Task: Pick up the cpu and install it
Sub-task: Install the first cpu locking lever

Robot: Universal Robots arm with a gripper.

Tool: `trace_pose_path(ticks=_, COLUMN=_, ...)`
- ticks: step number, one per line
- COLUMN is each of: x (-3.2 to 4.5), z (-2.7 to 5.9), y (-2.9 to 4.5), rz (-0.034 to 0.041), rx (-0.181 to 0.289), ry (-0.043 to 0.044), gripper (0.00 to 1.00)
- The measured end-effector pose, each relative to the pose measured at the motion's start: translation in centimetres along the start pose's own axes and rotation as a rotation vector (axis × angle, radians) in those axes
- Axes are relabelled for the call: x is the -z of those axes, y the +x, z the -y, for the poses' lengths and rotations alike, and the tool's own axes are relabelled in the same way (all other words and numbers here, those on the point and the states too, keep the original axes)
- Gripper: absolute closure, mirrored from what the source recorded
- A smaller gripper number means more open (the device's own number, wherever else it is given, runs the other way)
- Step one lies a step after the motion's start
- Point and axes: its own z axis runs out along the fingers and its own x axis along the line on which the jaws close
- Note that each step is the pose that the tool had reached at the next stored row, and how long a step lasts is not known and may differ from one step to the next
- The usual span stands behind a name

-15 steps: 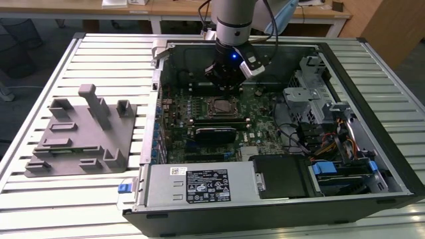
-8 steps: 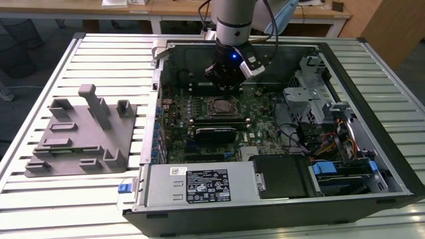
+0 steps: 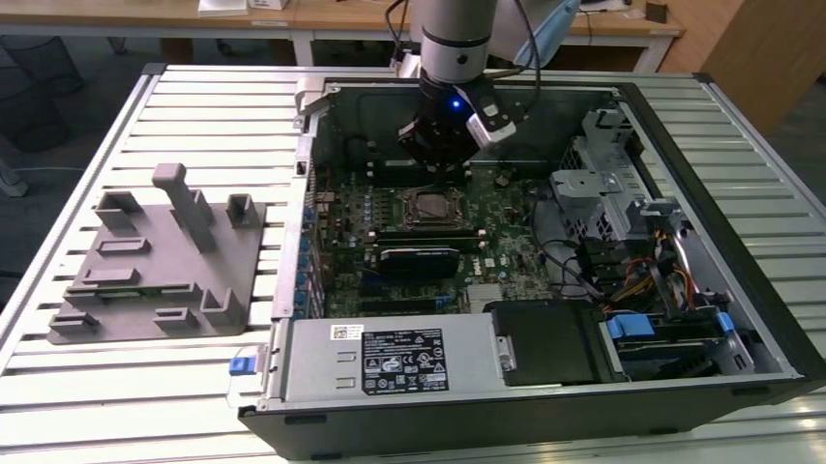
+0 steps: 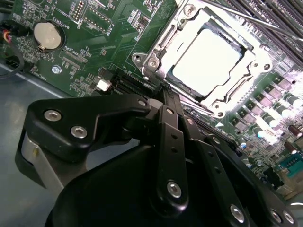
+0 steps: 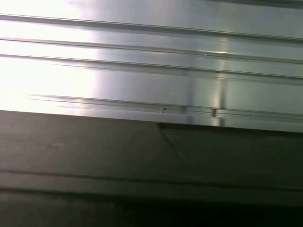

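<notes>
Second wrist view puts your gripper (image 4: 163,92), fingers pressed together and holding nothing, just beside the motherboard socket (image 4: 208,59), where the cpu (image 4: 207,56) already sits inside the metal frame.

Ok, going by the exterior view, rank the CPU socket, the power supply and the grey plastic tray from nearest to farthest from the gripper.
1. CPU socket, on the motherboard just below the gripper.
2. Power supply, along the case's near edge.
3. Grey plastic tray, outside the case at the exterior view's left.
</notes>
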Motion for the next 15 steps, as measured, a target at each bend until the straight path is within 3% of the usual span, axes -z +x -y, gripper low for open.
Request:
trace_pose_path(ticks=9, x=-0.07, z=-0.27, y=-0.08, rz=0.0002, rx=0.000, ry=0.0001, gripper=0.89)
trace_pose_path(ticks=15, x=-0.23, z=-0.12, y=-0.06, rz=-0.0008, rx=0.000, ry=0.0116, gripper=0.89)
